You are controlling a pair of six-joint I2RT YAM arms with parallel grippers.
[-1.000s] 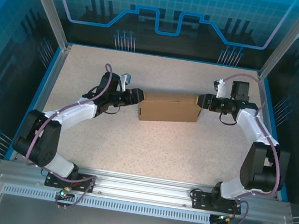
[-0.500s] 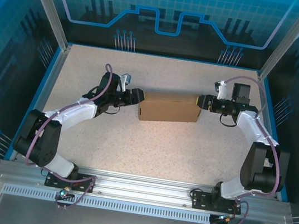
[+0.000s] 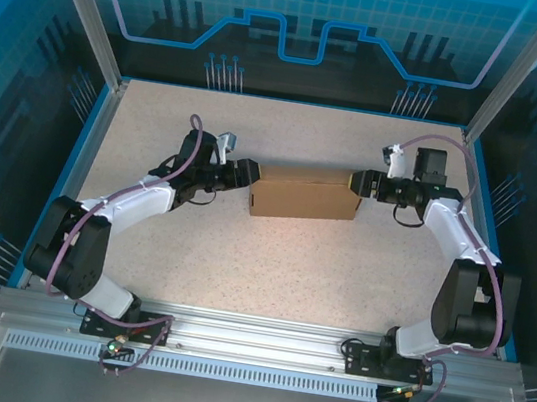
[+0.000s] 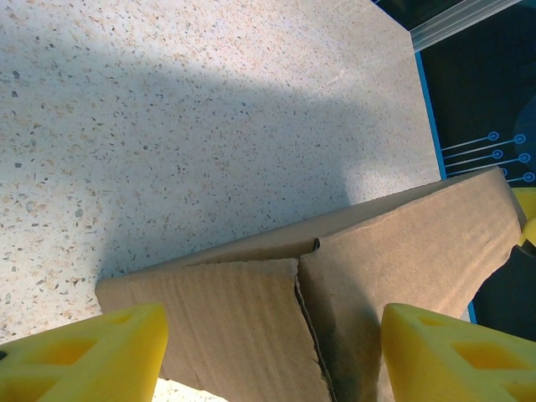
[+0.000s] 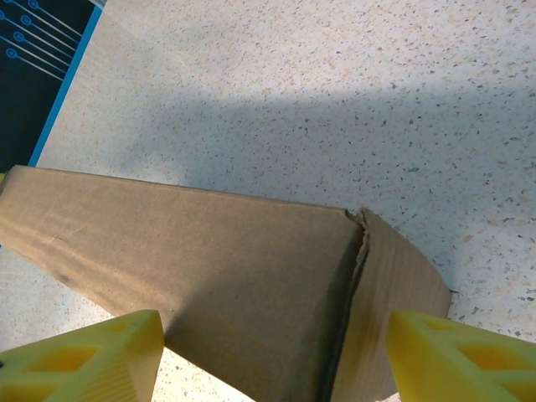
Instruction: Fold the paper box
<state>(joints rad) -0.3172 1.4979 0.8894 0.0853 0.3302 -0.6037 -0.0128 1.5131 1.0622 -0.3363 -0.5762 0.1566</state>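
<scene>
A speckled beige worktop (image 3: 271,252) sits inside an enclosure of blue printed panels (image 3: 305,25) and aluminium posts. The paper box (image 3: 305,196), plain brown cardboard folded into a shallow rectangular block, lies a little far of the worktop's middle with its long side running left to right. The left gripper (image 3: 248,173) meets its left end and the right gripper (image 3: 356,182) its right end. In the left wrist view the jaws stand wide apart, yellow fingertips (image 4: 92,352) on either side of the box (image 4: 377,268), where two flaps meet at a slit. In the right wrist view the jaws are likewise spread, and the box (image 5: 209,268) shows a slightly ragged corner seam.
</scene>
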